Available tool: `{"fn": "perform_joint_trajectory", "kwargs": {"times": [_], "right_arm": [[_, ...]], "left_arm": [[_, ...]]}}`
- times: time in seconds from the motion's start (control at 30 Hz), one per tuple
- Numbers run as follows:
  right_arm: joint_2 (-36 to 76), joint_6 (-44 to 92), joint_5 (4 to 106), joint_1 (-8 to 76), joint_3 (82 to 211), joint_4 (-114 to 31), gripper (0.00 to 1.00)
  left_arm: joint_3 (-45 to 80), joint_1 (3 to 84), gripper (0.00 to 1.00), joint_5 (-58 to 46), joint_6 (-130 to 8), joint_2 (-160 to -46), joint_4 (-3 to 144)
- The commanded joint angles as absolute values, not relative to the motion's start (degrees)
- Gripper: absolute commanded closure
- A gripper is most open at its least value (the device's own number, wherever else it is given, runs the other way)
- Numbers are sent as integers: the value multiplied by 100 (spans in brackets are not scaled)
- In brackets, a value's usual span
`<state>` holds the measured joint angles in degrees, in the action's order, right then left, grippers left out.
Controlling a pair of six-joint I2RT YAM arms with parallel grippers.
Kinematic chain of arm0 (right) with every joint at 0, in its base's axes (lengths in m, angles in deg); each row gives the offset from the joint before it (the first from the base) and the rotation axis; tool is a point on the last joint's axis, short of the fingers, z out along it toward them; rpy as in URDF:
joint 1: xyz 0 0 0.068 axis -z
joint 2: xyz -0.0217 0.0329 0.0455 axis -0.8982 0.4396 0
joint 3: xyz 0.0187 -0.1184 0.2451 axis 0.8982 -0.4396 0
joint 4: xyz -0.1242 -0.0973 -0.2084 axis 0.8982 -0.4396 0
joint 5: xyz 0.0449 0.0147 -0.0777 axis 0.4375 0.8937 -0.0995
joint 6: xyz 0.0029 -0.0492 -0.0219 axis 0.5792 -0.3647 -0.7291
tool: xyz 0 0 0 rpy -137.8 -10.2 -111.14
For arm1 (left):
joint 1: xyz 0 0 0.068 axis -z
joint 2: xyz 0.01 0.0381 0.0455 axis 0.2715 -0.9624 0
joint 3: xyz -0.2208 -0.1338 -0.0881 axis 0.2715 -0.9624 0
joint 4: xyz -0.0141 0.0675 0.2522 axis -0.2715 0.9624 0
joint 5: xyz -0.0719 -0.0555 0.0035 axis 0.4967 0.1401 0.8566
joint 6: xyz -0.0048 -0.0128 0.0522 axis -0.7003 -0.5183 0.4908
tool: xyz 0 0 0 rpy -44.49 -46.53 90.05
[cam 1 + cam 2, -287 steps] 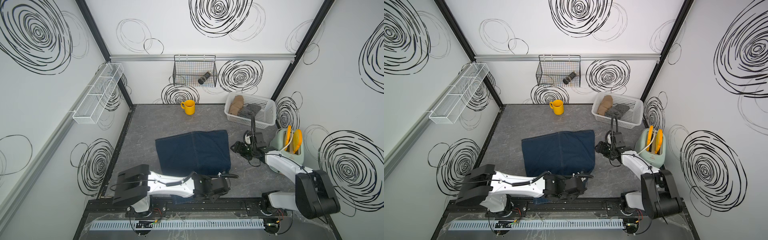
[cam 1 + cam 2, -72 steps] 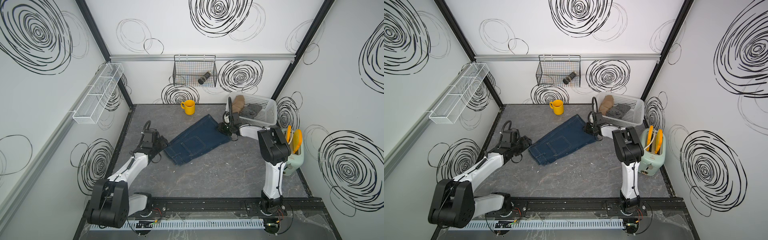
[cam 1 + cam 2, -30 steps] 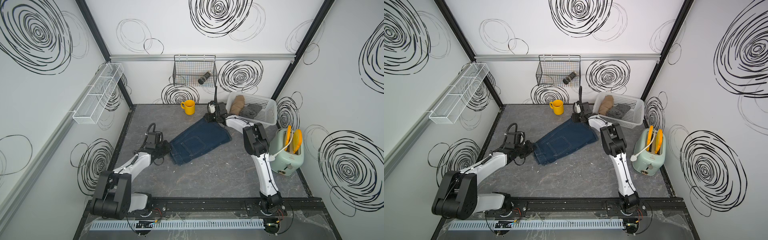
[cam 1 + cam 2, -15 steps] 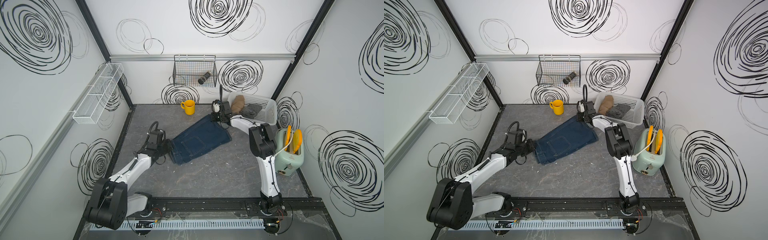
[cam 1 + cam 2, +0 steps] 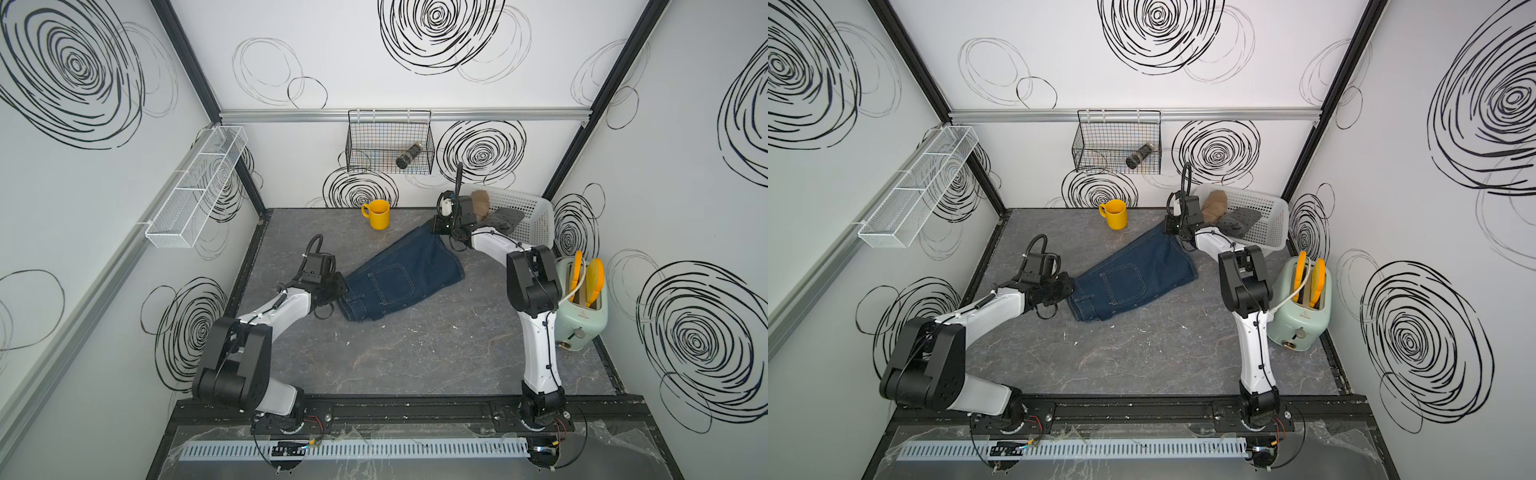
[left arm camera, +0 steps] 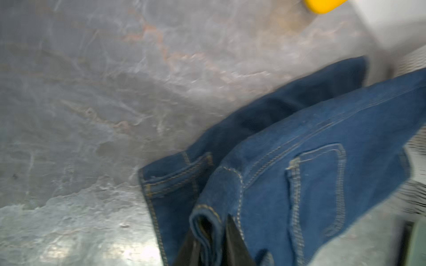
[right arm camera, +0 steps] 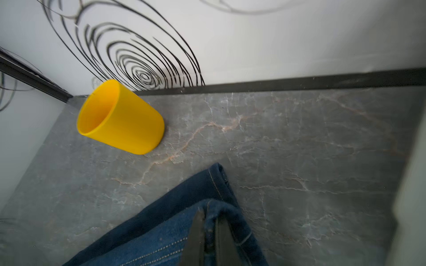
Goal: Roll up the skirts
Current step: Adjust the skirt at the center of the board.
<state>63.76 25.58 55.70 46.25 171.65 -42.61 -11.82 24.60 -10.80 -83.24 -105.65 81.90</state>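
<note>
The dark blue denim skirt lies diagonally on the grey tabletop, pocket side up. My left gripper is shut on a fold of its waistband at the near left end. My right gripper is shut on the hem corner at the far right end, lifting it a little. The tan skirt and the dark grey dotted skirt lie in the white basket.
A yellow mug stands at the back, close to the right gripper. A pale green toaster sits at the right wall. A black wire basket and a white wire shelf hang on the walls.
The right gripper has shut on the skirt's far corner and shifted slightly right. The left arm has stayed on the waistband. Earlier the skirt lay spread flat nearer the front.
</note>
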Motion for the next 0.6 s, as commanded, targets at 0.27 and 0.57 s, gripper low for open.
{"fn": "perform_joint_trajectory", "kwargs": {"times": [0.27, 0.57], "right_arm": [[6653, 2627, 5744, 4638, 18178, -5234, 41], [4704, 2940, 5967, 4535, 16012, -4464, 42]], "left_arm": [[-762, 2415, 10, -2460, -8373, -10096, 9311], [151, 4064, 34, -2878, -8574, -9726, 9330]]}}
